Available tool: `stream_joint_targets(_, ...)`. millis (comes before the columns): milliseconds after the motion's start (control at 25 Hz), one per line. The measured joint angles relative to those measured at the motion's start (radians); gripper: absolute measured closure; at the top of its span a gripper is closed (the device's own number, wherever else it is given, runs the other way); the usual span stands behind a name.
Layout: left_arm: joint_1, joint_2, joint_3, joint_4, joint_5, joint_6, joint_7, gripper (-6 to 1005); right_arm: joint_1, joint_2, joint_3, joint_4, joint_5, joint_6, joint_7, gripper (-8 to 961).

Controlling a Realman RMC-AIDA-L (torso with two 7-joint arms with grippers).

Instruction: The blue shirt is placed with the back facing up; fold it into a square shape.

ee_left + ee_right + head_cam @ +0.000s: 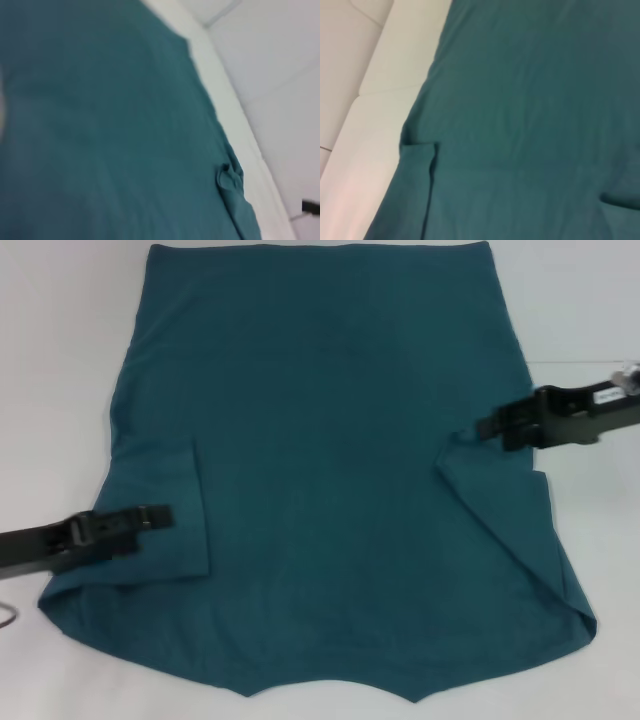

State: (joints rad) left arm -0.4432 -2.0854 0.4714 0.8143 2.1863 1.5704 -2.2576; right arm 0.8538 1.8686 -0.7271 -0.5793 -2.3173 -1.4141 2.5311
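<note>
The plain dark teal-blue short-sleeved T-shirt (320, 470) lies flat on the white tabletop (50, 360), both sleeves folded inward. My left gripper (160, 515) hovers over its left sleeve and my right gripper (485, 426) over its right edge; I cannot tell whether either pair of jaws is apart.

The blue shirt (530, 115) fills most of the right wrist view, lying flat on a white table (375, 165). One sleeve (412, 195) is folded inward over the body, its edge forming a straight crease beside the shirt's side edge. A second fold edge (620, 200) shows at the opposite side. Beyond the table edge, pale flooring (345, 50) is visible.
</note>
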Motion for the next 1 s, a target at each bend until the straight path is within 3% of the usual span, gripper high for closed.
stream_joint_targets(160, 0.029, 0.03, -0.098, 0.049, 0.077, 0.073, -0.228, 37, -0.039, -0.013, 0.01, -0.039, 0.004, -0.029, 0.0, 385)
stream_joint_targets(360, 0.04, 0.043, -0.235, 0.067, 0.194, 0.038, -0.278, 41, -0.06, -0.016, 0.015, -0.052, 0.005, -0.029, -0.007, 390)
stream_joint_targets(600, 0.052, 0.037, -0.249, 0.04, 0.222, -0.061, -0.278, 112, -0.061, -0.011, 0.015, -0.053, 0.006, -0.028, -0.017, 393)
stream_joint_targets(1000, 0.053, 0.03, -0.242, 0.004, 0.224, -0.12, -0.254, 113, -0.064, -0.01, 0.015, -0.053, 0.006, -0.023, -0.023, 392)
